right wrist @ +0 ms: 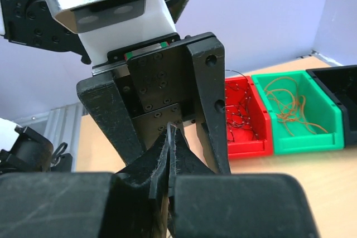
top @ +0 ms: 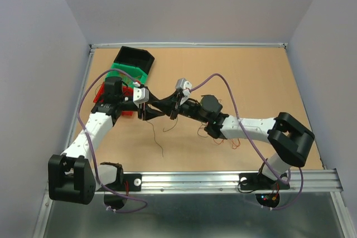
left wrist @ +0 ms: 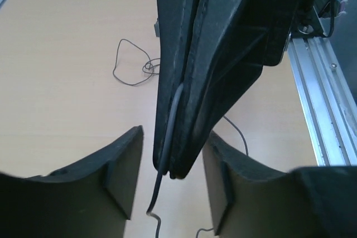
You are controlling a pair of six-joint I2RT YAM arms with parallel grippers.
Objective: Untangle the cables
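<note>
- Nearest the arm bases runs the rail (top: 223, 181). Just past it, loose wires (left wrist: 149, 67) lie curled on the table (top: 251, 76), some of them close together. They look unsorted so far.
- Above mid-table the two arms meet tip to tip.
- The right gripper (right wrist: 169, 137) has its fingers pressed flat together, pinching a black wire (left wrist: 154, 196). The wire runs along the seam between the fingers and dangles below the tips toward the table. Held up this way, the strand hangs free of the others and offers a free end.
- The left gripper (left wrist: 173, 137) is spread, one finger on either side of the right gripper's shut tips, with a gap on both sides. It touches neither the tips nor the wire. That straddle reads as lining up to take the strand over, or to pull it from a second point.
- Farthest, at the table's left rear, three bins stand side by side.
  - The red bin (right wrist: 262, 144) holds thin dark and red strands.
  - The green bin (right wrist: 304, 142) holds orange ones.
  - The black bin (right wrist: 341, 90) is next to it.
  - Their contents suggest each freed strand goes in by colour, so the black wire probably belongs in the black bin.
</note>
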